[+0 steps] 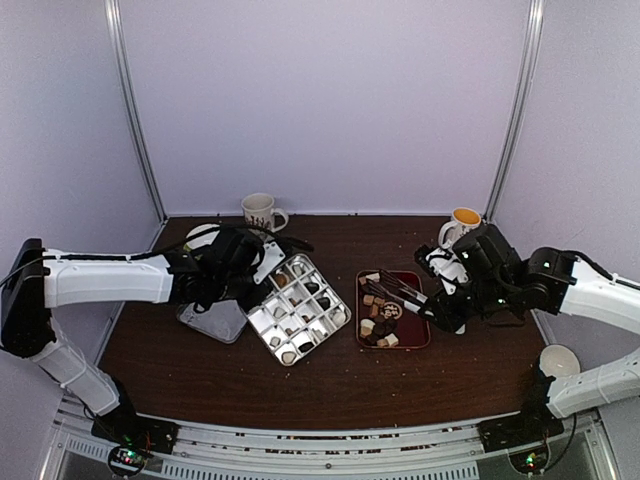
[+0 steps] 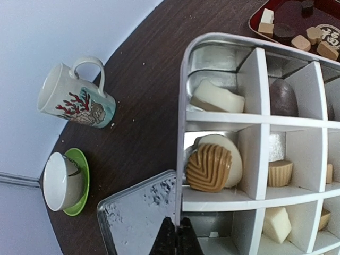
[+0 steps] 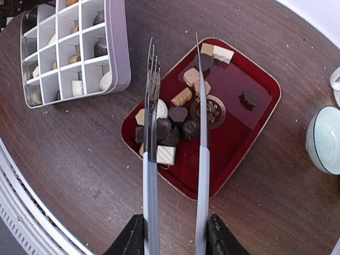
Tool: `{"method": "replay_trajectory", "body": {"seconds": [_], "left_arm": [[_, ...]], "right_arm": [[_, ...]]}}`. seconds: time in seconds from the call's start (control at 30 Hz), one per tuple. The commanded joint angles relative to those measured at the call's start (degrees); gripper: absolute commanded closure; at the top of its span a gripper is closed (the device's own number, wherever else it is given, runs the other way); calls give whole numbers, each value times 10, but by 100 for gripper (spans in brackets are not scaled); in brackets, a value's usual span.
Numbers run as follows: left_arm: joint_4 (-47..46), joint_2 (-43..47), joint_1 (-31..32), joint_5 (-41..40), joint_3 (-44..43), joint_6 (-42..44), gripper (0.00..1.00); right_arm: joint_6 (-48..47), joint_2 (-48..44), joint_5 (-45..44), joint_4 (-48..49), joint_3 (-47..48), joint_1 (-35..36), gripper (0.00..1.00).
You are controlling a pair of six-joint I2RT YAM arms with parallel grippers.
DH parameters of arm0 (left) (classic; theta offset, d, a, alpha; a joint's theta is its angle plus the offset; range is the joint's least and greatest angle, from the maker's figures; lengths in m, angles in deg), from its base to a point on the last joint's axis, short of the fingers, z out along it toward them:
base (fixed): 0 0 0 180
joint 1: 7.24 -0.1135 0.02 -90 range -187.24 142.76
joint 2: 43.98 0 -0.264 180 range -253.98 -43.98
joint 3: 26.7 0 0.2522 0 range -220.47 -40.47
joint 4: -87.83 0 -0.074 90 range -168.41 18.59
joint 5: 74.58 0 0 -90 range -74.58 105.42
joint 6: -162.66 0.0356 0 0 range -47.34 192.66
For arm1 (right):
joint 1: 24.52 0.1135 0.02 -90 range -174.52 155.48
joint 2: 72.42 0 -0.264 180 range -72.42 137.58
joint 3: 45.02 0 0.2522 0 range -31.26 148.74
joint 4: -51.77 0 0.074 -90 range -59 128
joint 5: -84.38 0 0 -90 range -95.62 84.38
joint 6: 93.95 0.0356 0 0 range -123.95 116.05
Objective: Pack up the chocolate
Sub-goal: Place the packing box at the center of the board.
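Chocolate (image 3: pixel 175 125) lies heaped on the red tray (image 3: pixel 249 127), and more pieces sit in several compartments of the divided tin (image 2: pixel 183 106) beside it on the counter (image 1: pixel 330 385). Right hand (image 3: pixel 175 241) pinches the tongs (image 3: pixel 151 106) by their handles, blades apart above the heap. Left hand (image 2: pixel 176 239) is pressed together right at the tin's rim, next to the shiny lid (image 2: pixel 138 212).

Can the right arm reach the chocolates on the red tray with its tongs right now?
Probably yes: the tongs in the right gripper hover open over the chocolates, with nothing in between.
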State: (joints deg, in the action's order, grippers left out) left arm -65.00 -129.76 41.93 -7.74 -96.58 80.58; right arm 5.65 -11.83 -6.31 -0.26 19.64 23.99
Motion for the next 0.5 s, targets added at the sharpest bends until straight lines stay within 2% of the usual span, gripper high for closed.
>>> {"method": "replay_trajectory", "body": {"seconds": [0.0, 0.07, 0.23, 0.47], "left_arm": [[-21, -39, -11, -10, -44, -95, 100], [-9, -52, -27, 12, -52, -135, 100], [8, -83, -79, 140, -81, -220, 100], [26, -117, -92, 191, -100, -291, 100]], "right_arm": [[22, 33, -2, -149, 77, -10, 62], [29, 41, -12, -178, 82, -15, 62], [40, 44, -9, -176, 75, -43, 62], [47, 41, 2, -146, 56, -78, 62]]}}
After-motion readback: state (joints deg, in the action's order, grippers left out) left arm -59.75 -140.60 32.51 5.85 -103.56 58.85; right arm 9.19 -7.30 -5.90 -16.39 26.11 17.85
